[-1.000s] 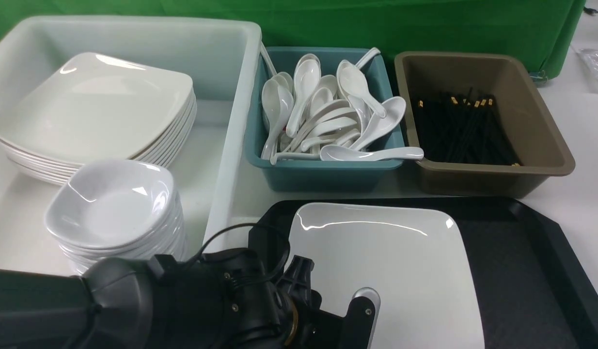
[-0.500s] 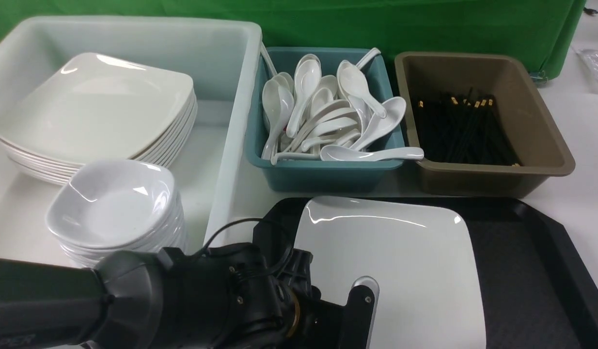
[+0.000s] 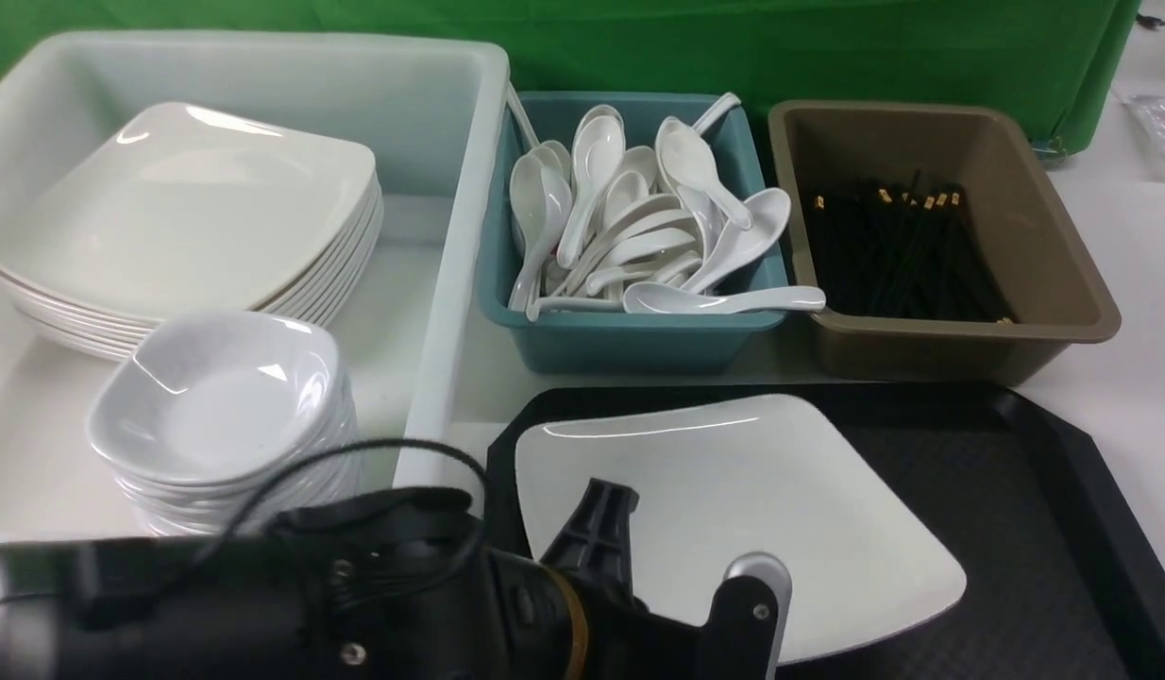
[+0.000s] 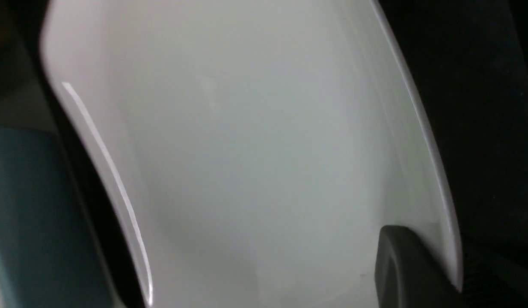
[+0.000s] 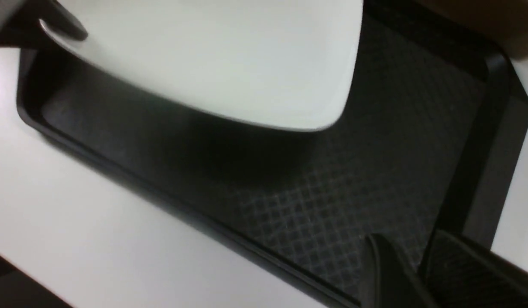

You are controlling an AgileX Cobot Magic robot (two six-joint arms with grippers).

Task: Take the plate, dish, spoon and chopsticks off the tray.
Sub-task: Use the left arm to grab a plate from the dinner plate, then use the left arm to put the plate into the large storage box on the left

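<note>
- Over the near-left part of the tray [image 3: 1036, 529], in the front view, the left gripper [image 3: 757, 604] is clamping the near edge of the plate [image 3: 734, 472] and holding it tilted. Judged risk: the glossy plate is being pinched at one edge only, so it could be slipping or swinging loose on the way to the white tub [image 3: 450, 236].
- From the left wrist view, one finger pad [image 4: 401, 265] is pressing on the plate [image 4: 255, 149] just inside its rim. The bite is looking shallow. The teal tub [image 4: 24, 214] is sitting near, so a low carry could be clipping it.
- From the right wrist view, the plate [image 5: 229, 55] is hanging above the tray [image 5: 332, 192] and casting a shadow on it. The right gripper [image 5: 422, 273] is hovering over the tray's corner with nothing seen in it. Whether it is parted or closed cannot be told.
</note>
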